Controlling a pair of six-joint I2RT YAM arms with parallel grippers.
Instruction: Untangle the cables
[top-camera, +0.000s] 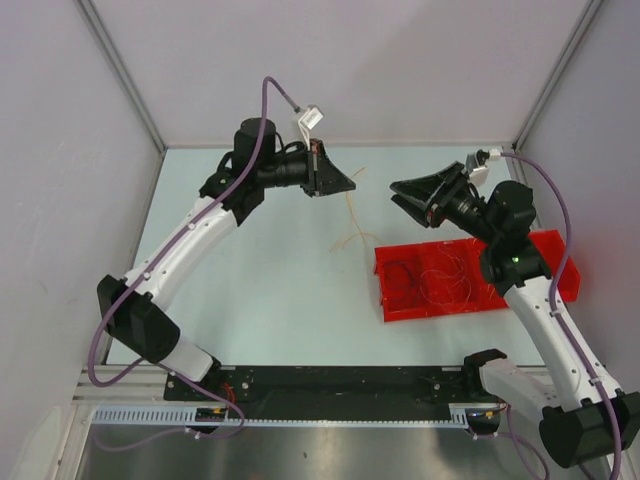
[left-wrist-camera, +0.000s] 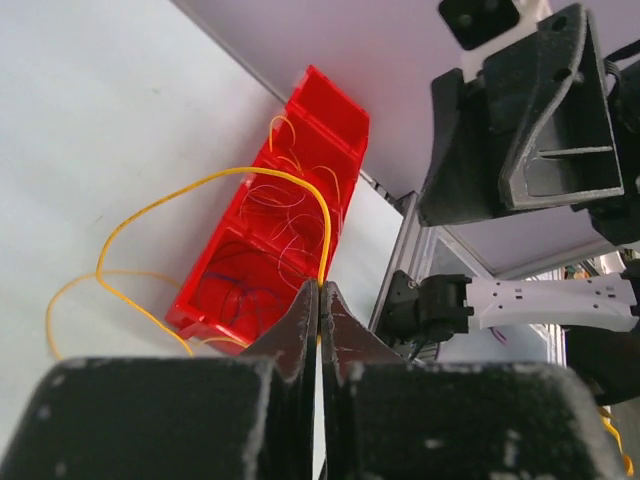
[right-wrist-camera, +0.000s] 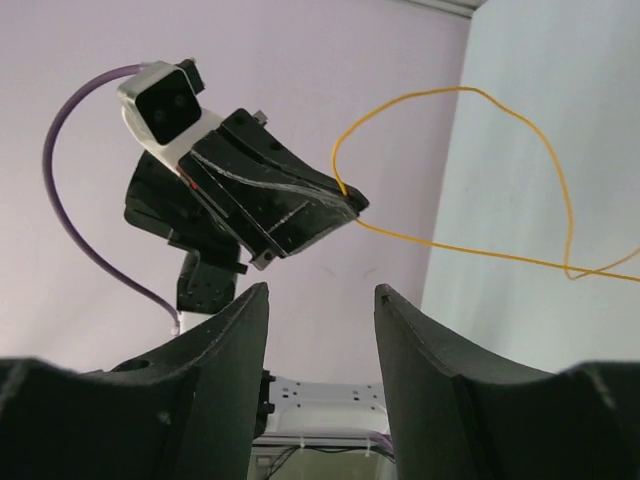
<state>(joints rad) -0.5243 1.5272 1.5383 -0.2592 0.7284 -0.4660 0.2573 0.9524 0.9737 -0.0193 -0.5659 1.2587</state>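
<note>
Red tray (top-camera: 570, 250): on the table (top-camera: 260, 290), right of centre, with thin cables (top-camera: 440, 280) curled inside.
Left gripper (left-wrist-camera: 319, 292): jaws pinched together on a yellow cable (left-wrist-camera: 200, 183) that loops out beside the tray.
Right gripper (right-wrist-camera: 320, 295): jaws parted, nothing between them, facing the left one.
White tag (top-camera: 308, 118): any print is too small to read.

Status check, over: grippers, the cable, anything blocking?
Left gripper shut on yellow cable, loop hanging to table. Right gripper open, empty, facing it. Other cables in red tray; nothing blocking seen.
</note>
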